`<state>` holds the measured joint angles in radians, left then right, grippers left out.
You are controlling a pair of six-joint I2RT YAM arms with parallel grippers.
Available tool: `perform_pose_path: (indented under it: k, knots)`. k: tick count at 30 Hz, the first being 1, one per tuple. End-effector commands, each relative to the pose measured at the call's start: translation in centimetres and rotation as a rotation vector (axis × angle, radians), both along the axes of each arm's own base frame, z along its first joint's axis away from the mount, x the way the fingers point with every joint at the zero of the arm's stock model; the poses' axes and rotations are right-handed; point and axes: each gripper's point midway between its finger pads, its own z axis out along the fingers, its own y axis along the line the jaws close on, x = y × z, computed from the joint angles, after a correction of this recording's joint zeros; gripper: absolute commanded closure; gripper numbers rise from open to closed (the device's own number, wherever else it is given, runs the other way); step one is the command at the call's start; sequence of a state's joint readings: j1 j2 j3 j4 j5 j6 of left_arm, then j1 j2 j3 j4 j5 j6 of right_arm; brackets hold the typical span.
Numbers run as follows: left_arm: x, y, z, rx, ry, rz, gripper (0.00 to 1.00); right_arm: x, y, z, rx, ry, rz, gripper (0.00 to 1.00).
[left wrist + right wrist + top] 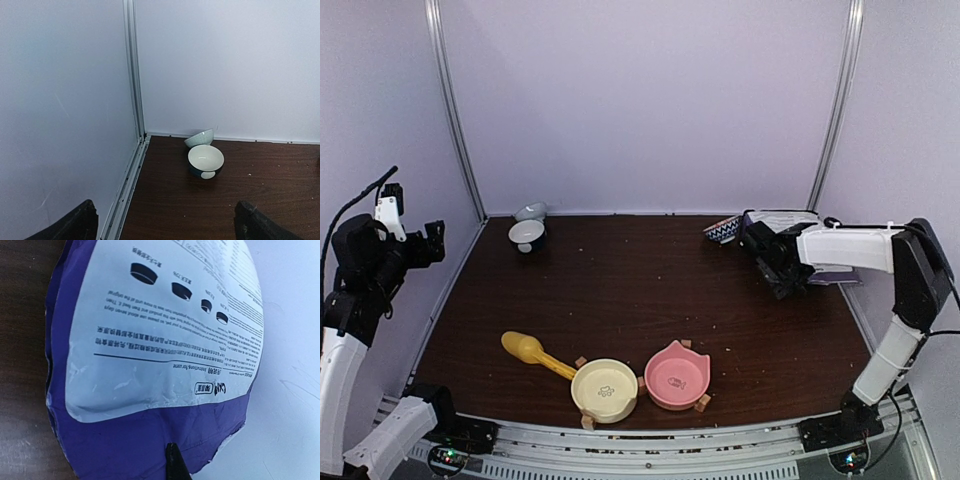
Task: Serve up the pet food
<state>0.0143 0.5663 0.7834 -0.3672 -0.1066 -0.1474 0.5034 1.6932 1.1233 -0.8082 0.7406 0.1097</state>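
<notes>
Over on the far right of the dark brown wooden table (pixel 650 290), the large purple pet food bag with a white printed panel (pixel 150 340) lies against the right wall. The right fingers (pixel 175 462) are clenched together on its purple lower edge. Seen from the right wrist, the panel's print runs upside down. "Instructions for use" can be made out above blocks of Chinese and English small print too fine to read, with a row of four pictured bowls and a small boxed logo. The pet food itself is hidden from every view.

A blue-and-white patterned bowl (pixel 723 230) sits just left of the bag. The left fingers (pixel 75 226) are spread wide and released, raised well above the table's left edge and holding nothing.

At the far left corner a dark bowl with a white inside (pixel 527 235) stands upright, with a pale ribbed bowl (pixel 531 211) tipped just behind it. Near the front edge, a yellow plastic scoop (pixel 530 350) lies with its handle touching a cream round bowl (pixel 605 390). Beside that, to the right, is a pink cat-eared bowl (pixel 677 376). Each of these two bowls carries a small printed mark inside, too small to read.
</notes>
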Motion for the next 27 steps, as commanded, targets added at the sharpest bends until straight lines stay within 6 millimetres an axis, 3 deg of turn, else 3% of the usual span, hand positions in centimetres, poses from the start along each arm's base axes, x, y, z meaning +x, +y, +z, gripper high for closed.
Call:
perform_pose_path:
  k: [1,4,7,15,18,26,27]
  knots:
    - [0.1,-0.3,0.9,0.005,-0.041,-0.022,0.02,-3.6,-2.4,5.9,0.005,-0.023,-0.138,1.00]
    - [0.2,-0.6,1.0,0.002,-0.041,-0.042,0.02,-5.5,-2.7,9.3,0.058,-0.031,-0.165,1.00]
    - [0.3,-1.1,1.0,0.002,-0.040,-0.069,0.02,-6.9,-1.6,12.4,0.183,-0.033,-0.142,1.00]
    - [1.2,-4.6,0.5,-0.003,-0.016,-0.280,0.02,-8.0,5.2,20.1,0.489,-0.013,0.064,1.00]
    - [1.5,-6.4,0.0,-0.018,-0.002,-0.385,0.02,-7.8,8.3,21.5,0.594,0.001,0.136,1.00]
    - [1.9,-8.4,-1.0,-0.021,0.040,-0.484,0.02,-4.2,11.7,21.2,0.614,-0.049,0.190,1.00]
    - [1.9,-8.4,-1.0,-0.022,0.042,-0.485,0.02,-3.8,12.1,21.4,0.625,-0.065,0.205,0.94]
